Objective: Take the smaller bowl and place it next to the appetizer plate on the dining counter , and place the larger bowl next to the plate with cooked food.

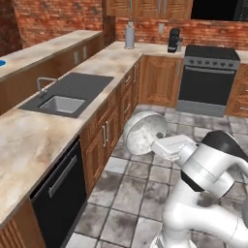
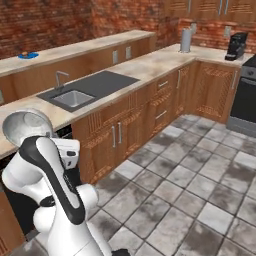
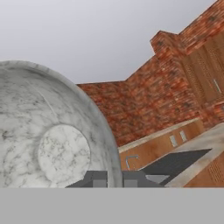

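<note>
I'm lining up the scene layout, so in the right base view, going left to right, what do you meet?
Smaller bowl held up at the gripper, then the sink faucet, the grey canister on the far counter, and the black coffee machine.

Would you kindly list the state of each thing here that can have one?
Grey bowl: held off the floor, tipped on its side, rim pinched by the end effector.
End effector: shut on the bowl's rim.
Blue plate: resting on the dining counter.
Faucet: no water visible.
Oven: door shut.
Dishwasher: door shut.
</note>
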